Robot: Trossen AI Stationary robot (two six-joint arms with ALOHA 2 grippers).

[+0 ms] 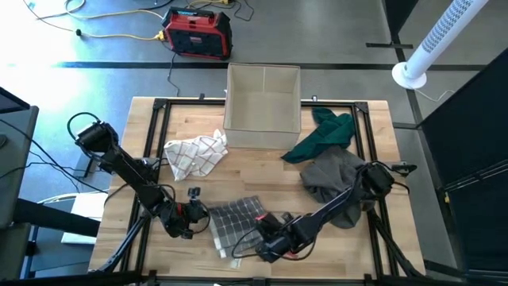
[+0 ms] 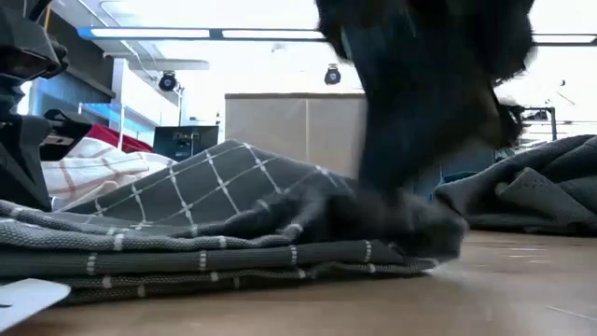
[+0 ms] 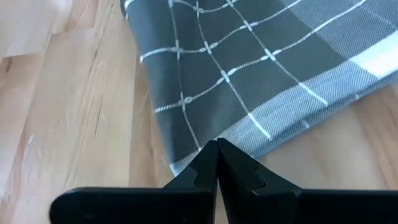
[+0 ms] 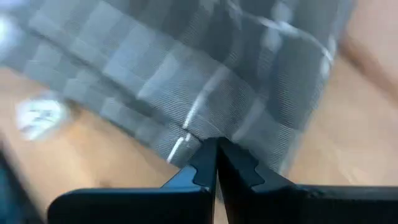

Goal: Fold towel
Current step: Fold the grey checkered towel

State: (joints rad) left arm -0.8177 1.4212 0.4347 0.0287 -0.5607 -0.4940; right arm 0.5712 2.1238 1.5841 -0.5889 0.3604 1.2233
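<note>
Towel (image 1: 236,223), grey with a thin white grid, lies partly folded on the near middle of the wooden counter (image 1: 262,171), between the two arms; in the low view its layers (image 2: 215,224) stack flat at the base and hump up toward the middle; a white tag (image 2: 28,297) shows at its near corner. Left end effector (image 3: 217,149) sits at the towel's left edge, fingers clenched tight together with the tips right at the cloth's border; whether any fabric is pinched between them cannot be told. Right end effector (image 4: 216,149) is at the towel's right edge, also clenched, its tips meeting the rim of the folded cloth (image 4: 205,81); again a grip on fabric cannot be confirmed.

Farther back on the counter lie a white checked cloth (image 1: 195,153) to the left, a dark green cloth (image 1: 325,135) to the right, and a crumpled grey cloth (image 1: 333,176) just in front of the green one; a beige open box (image 1: 263,97) stands at the far middle edge. Beyond the counter, on the floor, sits a red and black case (image 1: 197,33); a white tower fan (image 1: 432,41) stands at the far right.
</note>
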